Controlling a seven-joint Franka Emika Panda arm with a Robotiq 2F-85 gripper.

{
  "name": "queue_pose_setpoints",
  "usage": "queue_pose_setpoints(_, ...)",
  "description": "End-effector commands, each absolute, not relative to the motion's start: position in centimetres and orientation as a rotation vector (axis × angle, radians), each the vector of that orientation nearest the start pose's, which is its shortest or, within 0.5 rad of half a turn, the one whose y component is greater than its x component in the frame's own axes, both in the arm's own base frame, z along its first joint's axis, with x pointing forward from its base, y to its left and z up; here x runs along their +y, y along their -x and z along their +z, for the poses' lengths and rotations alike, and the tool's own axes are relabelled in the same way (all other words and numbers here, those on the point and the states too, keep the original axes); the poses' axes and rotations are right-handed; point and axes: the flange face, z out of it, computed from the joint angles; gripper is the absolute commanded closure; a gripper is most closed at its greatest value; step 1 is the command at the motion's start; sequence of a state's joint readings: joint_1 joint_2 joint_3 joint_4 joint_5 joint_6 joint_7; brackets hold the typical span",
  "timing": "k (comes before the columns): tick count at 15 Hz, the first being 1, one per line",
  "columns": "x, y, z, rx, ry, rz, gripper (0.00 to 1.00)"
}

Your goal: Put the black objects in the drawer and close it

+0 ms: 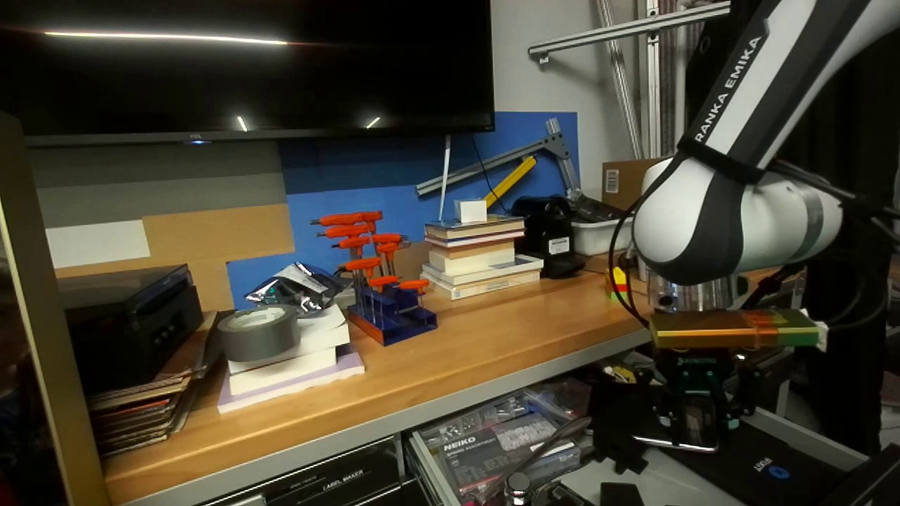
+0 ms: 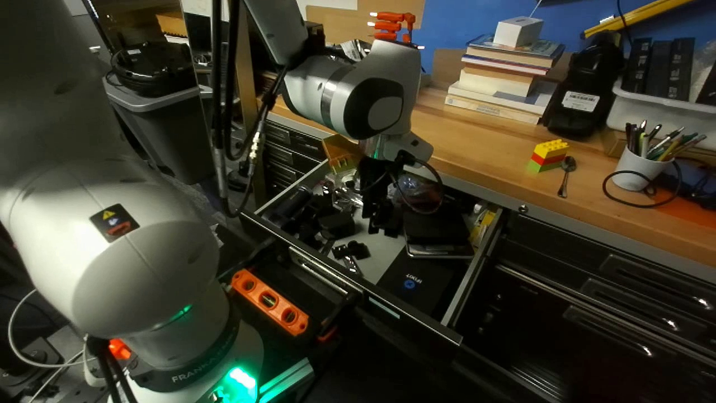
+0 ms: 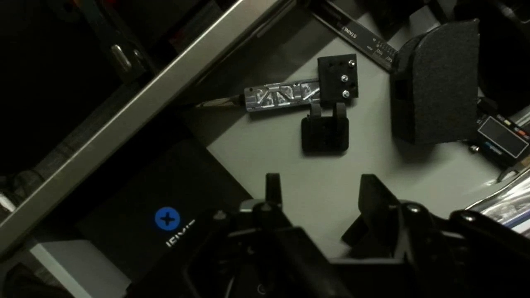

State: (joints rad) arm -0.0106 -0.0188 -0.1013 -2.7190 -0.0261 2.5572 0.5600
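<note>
Claw (image 3: 319, 186) well spread, gripping nothing, above the drawer (image 3: 372, 142); black block (image 2: 337, 223) there, to its left; long axis aslant to the drawer's near side, rounded corner facing it.

Dim in the drawer (image 3: 265, 159), shadow hugging a black block (image 3: 445, 87); glare slashes a screen (image 1: 246, 81) high beyond it, green light (image 2: 241, 378) blazes in front of it!
</note>
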Motion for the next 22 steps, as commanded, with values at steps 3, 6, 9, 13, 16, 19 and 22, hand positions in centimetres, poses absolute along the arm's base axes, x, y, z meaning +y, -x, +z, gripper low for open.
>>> queue_pose_setpoints(3, -4.7, -37.6, 22.6, 1.388, 2.846, 0.212, 0.01)
queue_pose_setpoints(6, -4.5, -37.4, 22.2, 1.588, 2.751, 0.227, 0.0)
queue_pose_setpoints(9, -3.8, -37.2, 21.4, 1.774, 2.697, 0.239, 0.0)
queue_pose_setpoints(13, -2.5, -36.0, 18.9, 1.988, 2.642, 0.325, 0.0)
queue_pose_setpoints(16, -2.3, -35.2, 17.1, 2.118, 2.583, 0.382, 0.0)
queue_pose_setpoints(19, -2.4, -34.5, 15.2, 2.197, 2.523, 0.444, 0.0)
queue_pose_setpoints(22, -2.5, -33.8, 14.0, 2.262, 2.486, 0.489, 0.0)
